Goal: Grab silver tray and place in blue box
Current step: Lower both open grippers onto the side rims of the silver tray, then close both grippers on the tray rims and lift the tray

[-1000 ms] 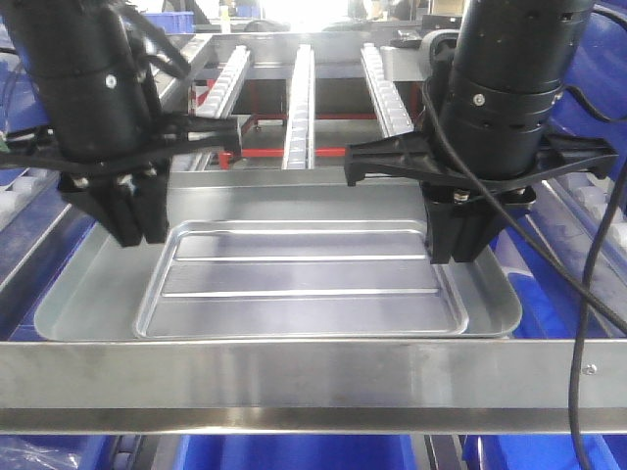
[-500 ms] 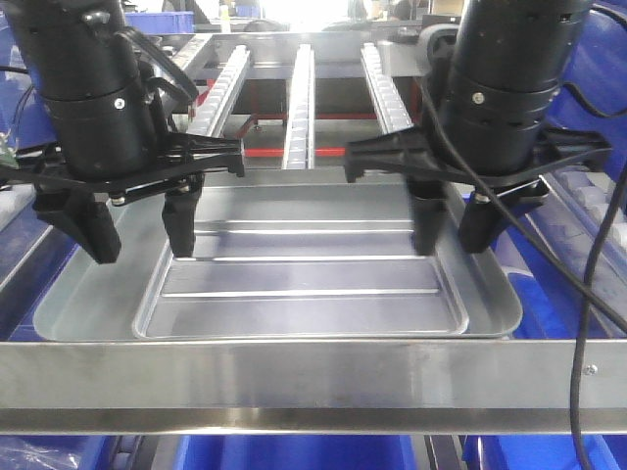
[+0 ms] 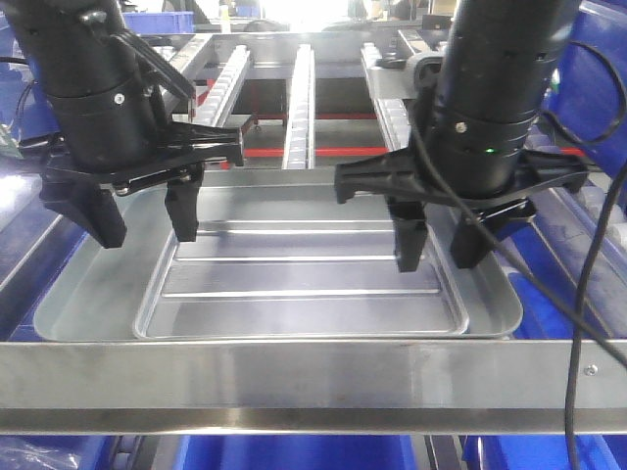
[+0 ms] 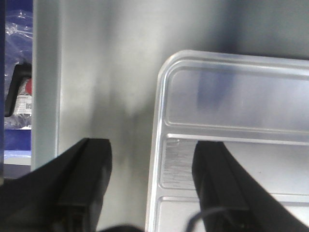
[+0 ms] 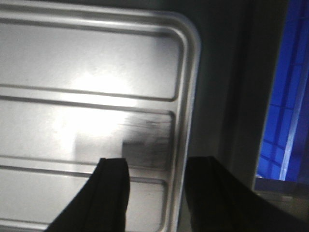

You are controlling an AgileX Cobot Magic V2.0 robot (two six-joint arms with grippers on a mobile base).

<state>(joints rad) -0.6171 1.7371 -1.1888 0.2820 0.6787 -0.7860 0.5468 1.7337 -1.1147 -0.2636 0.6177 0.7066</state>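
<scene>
At the left, we see the left tool (image 3: 147, 233) hanging over the left end of the silver tray (image 3: 294, 304), its two black fingers (image 4: 87, 183) spread apart with nothing between them. In the left wrist view, one finger stands over the tray's plain outer margin and the other over the sunken panel. We cannot tell whether either tip touches the metal.

The tray lies flat on the surface just behind the steel frame bar (image 3: 294, 377), in front of the roller tracks (image 3: 299, 98). It is a wide, shallow, shiny pan with rounded corners and a low raised rim. Its sunken centre panel carries two long straight ridges running side to side, and its brushed metal reflects the dark arms.

Further right, the right tool (image 3: 439, 259) is also spread apart and holding nothing, straddling the panel's right edge. Beyond the tray's right rim shows the blue box (image 5: 276, 121).
</scene>
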